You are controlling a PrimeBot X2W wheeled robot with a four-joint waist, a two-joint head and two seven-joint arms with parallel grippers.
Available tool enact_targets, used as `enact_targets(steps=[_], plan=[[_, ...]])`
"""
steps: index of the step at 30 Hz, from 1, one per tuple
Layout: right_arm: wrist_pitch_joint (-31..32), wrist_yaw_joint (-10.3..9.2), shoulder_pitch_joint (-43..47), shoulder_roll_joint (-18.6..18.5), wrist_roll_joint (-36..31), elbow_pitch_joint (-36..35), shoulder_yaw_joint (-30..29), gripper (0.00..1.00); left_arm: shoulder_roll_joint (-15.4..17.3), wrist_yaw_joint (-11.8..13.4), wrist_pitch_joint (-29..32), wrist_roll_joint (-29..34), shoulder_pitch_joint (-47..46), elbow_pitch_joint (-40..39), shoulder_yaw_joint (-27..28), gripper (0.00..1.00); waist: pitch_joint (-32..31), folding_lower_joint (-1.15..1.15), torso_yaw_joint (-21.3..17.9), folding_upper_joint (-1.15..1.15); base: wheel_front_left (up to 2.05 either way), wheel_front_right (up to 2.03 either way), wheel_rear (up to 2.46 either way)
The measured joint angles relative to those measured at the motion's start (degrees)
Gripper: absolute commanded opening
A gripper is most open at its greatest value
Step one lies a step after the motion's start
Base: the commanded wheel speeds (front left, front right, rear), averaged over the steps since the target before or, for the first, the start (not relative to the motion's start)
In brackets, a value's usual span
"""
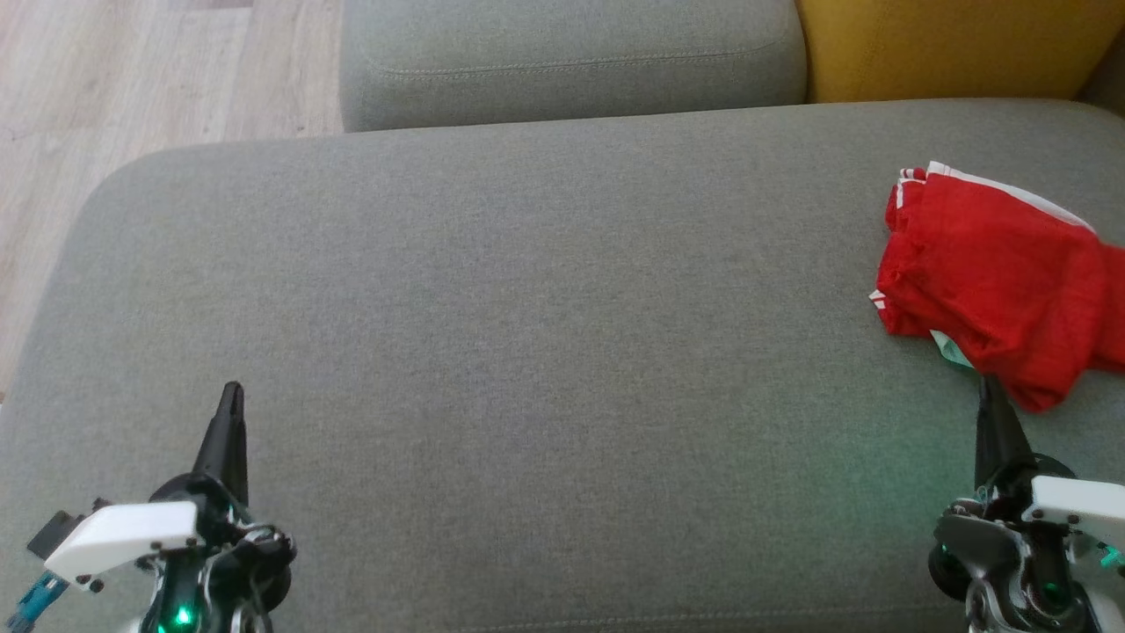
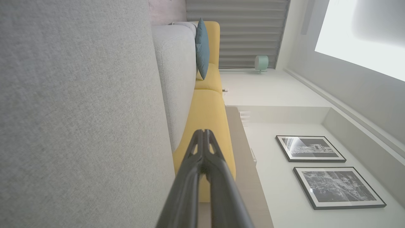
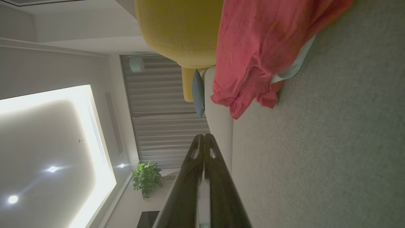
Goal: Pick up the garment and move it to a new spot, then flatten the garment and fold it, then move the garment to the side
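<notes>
A crumpled red garment [image 1: 997, 277] with white trim lies at the right edge of the grey sofa seat [image 1: 527, 352]. In the right wrist view the red garment [image 3: 256, 53] bunches just beyond the fingertips. My right gripper [image 1: 984, 387] hovers close to the garment's near hem, fingers shut together and holding nothing; its tips [image 3: 204, 136] meet in the wrist view. My left gripper [image 1: 231, 391] stands at the lower left over bare seat, far from the garment. It is shut too, with its tips [image 2: 204, 132] pressed together.
A grey back cushion [image 1: 571, 57] and a yellow cushion [image 1: 949, 44] border the seat's far side. Wooden floor [image 1: 114, 105] lies beyond the seat's left edge. A blue pillow [image 2: 201, 47] rests on the sofa farther off.
</notes>
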Motion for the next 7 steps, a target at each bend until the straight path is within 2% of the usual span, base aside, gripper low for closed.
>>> enact_targets(steps=[7], plan=[[0.02,0.00,0.00,0.00,0.00,0.00,-0.11,0.00,-0.01,0.00,0.00,0.00,0.00,0.00,0.02,0.00,0.00,0.00,0.00,0.00,0.00,0.00,0.00]])
